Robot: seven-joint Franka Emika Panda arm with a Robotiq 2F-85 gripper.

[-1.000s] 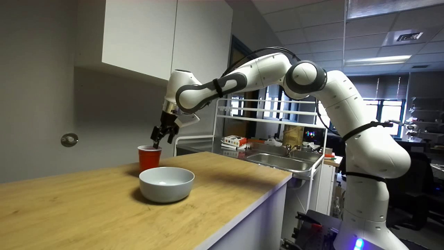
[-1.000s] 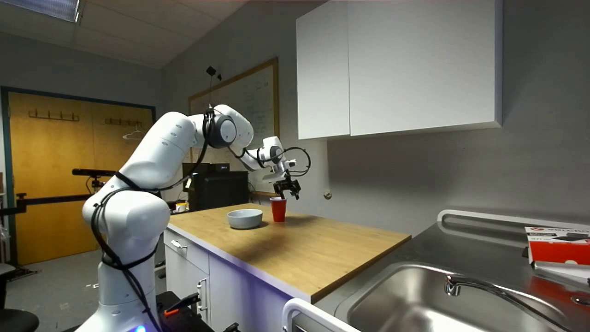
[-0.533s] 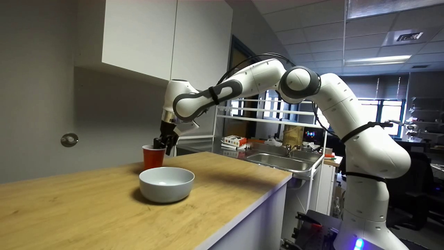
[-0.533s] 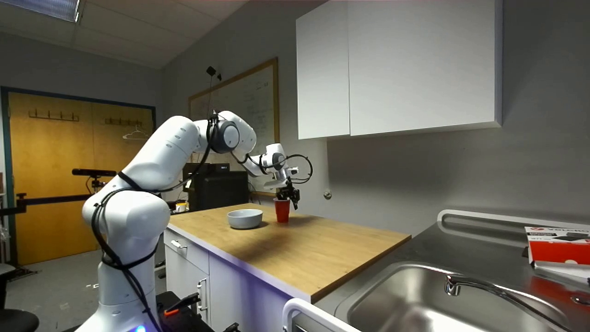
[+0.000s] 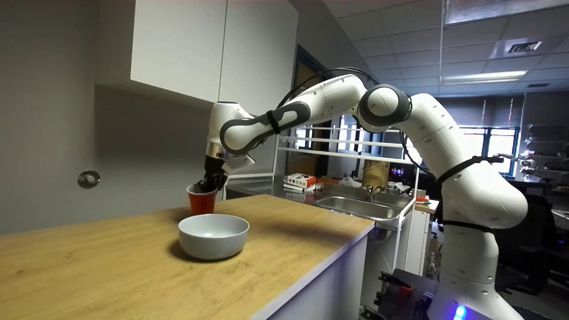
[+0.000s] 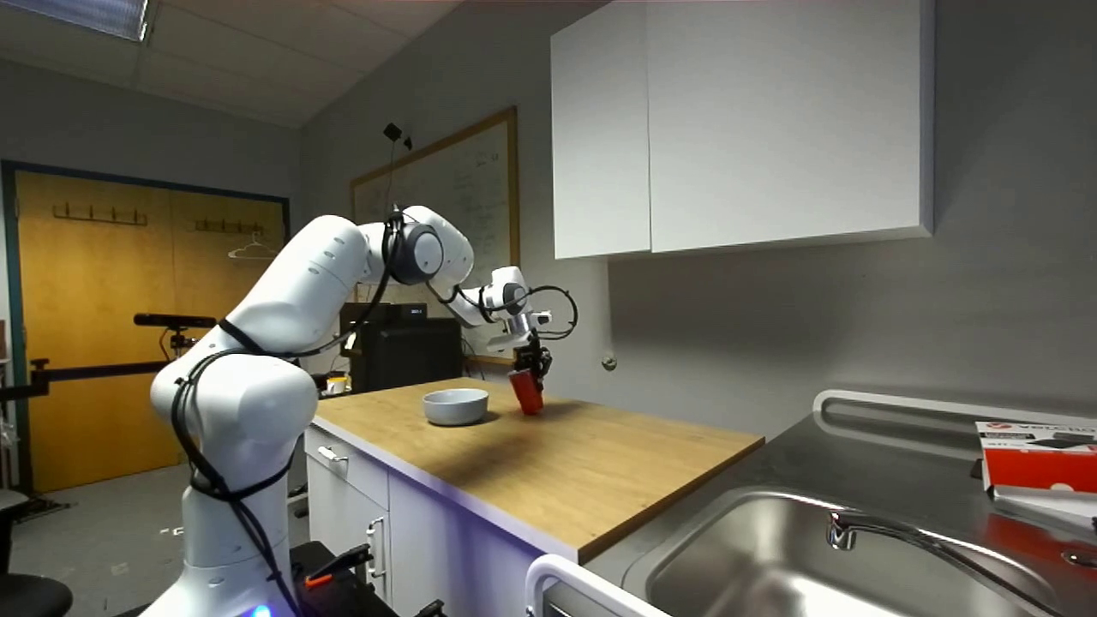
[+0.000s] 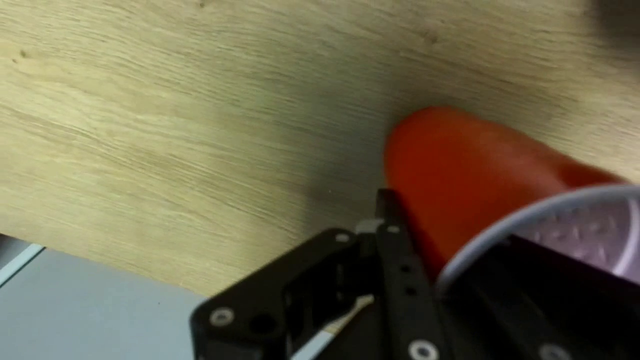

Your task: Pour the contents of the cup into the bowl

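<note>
My gripper (image 7: pixel 400 215) is shut on the wall of the red cup (image 7: pixel 465 170), one finger outside it and the other reaching in past the pale rim. In an exterior view the cup (image 6: pixel 527 394) leans, its rim tipped to the side where the bowl (image 6: pixel 456 411) stands. Whether its base still touches the counter I cannot tell. The light grey bowl (image 5: pixel 213 242) sits upright beside the cup (image 5: pixel 202 204) in both exterior views. Pale inner wall shows in the cup in the wrist view; the contents are hidden.
A white wall cabinet (image 5: pixel 178 49) hangs above the wooden counter (image 5: pixel 111 266). Past the counter's end are a metal sink (image 6: pixel 754 548) with a tap (image 6: pixel 900 531) and a red and white box (image 6: pixel 1037 454). A white rack (image 5: pixel 338 155) stands behind the arm.
The gripper has come down with one finger in the cup and closed on its wall. The cup has shifted slightly right in both exterior views and now tilts. The bowl has not moved.
</note>
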